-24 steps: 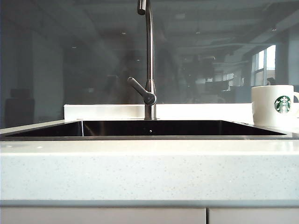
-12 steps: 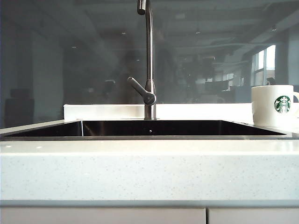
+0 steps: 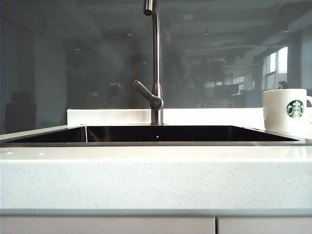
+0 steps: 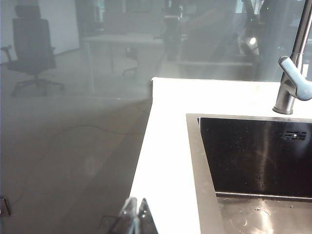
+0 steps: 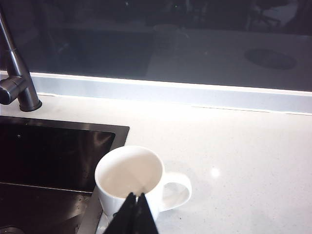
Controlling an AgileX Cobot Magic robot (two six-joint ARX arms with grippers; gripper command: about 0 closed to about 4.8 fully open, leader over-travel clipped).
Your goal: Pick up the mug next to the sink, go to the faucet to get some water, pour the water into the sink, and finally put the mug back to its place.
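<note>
Nothing has changed: the mug (image 3: 287,110) sits far right on the desk (image 3: 156,175), untouched, both tools closed — right tool (image 5: 137,196) above it, left tool (image 4: 136,204) idle.

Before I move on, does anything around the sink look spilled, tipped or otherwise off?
Nothing stands out. The mug stands upright on the countertop beside the sink, looks empty, and no water runs from the faucet.

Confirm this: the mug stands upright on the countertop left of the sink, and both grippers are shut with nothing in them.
Wrong side. The mug stands upright on the countertop right of the sink, as the exterior view shows. The rest holds: the left gripper and right gripper are both shut and empty.
</note>
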